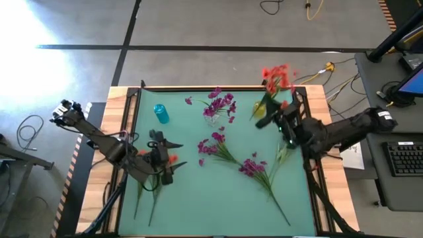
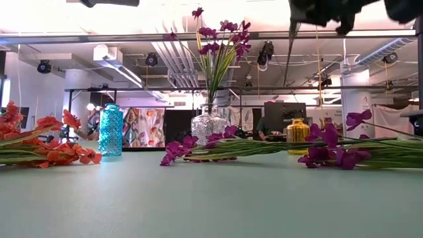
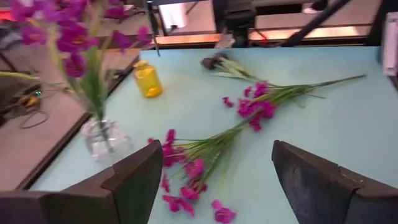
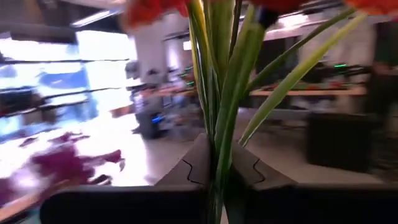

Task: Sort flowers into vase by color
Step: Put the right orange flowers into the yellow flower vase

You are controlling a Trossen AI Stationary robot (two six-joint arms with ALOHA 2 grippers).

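Observation:
My right gripper (image 1: 269, 118) is over the table's far right corner, shut on a bunch of orange-red flowers (image 1: 276, 76) whose blooms reach past the far edge. My left gripper (image 1: 165, 151) hovers open at the left, above more orange-red flowers (image 1: 173, 159) lying on the mat. A clear vase (image 1: 215, 118) at the far middle holds magenta flowers (image 2: 221, 39). Two magenta bunches (image 1: 215, 147) (image 1: 254, 166) lie flat mid-table. Dark buds (image 3: 214, 61) lie near the right arm. A blue vase (image 1: 160, 114) and a yellow vase (image 3: 148, 79) stand empty. My right gripper pinches the green stems (image 4: 221, 149) of the orange-red bunch between its two fingers (image 4: 193, 168), several stems together. The blooms and long leaves stand out beyond the fingers. The bunch is lifted clear of the table.
The green mat (image 1: 198, 211) has bare room along its near edge. A wooden frame (image 1: 119, 99) borders the table. A keyboard (image 1: 404, 158) and cables lie off to the right. Room clutter shows behind the table in the low view.

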